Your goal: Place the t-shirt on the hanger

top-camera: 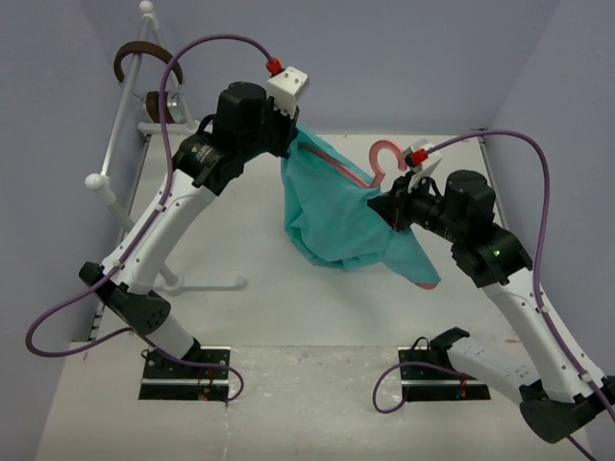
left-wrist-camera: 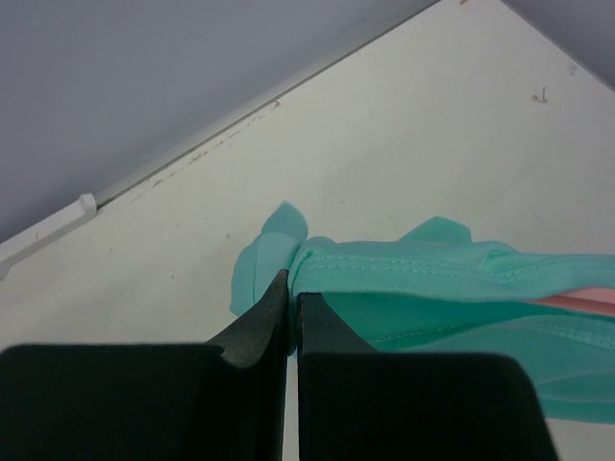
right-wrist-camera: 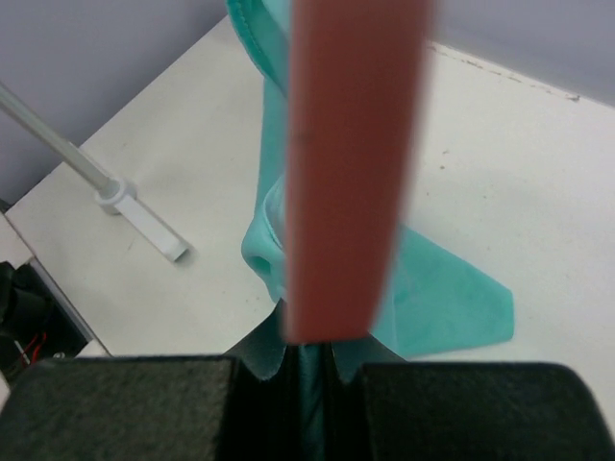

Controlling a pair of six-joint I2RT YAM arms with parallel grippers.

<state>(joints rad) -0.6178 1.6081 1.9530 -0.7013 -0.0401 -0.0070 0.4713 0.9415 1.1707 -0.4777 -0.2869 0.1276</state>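
No word, brand or number can be read in any view. The left arm (top-camera: 199, 154), in the upper left of the top view, bears a faint pale marking too small to read. The t-shirt (top-camera: 327, 206) and hanger (top-camera: 384, 154) show plain surfaces.

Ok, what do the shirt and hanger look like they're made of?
The shirt looks like soft matte knit cloth: limp folds, stitched hem. The hanger is probably plastic: thin, rigid, smooth pink hook with a faint sheen.
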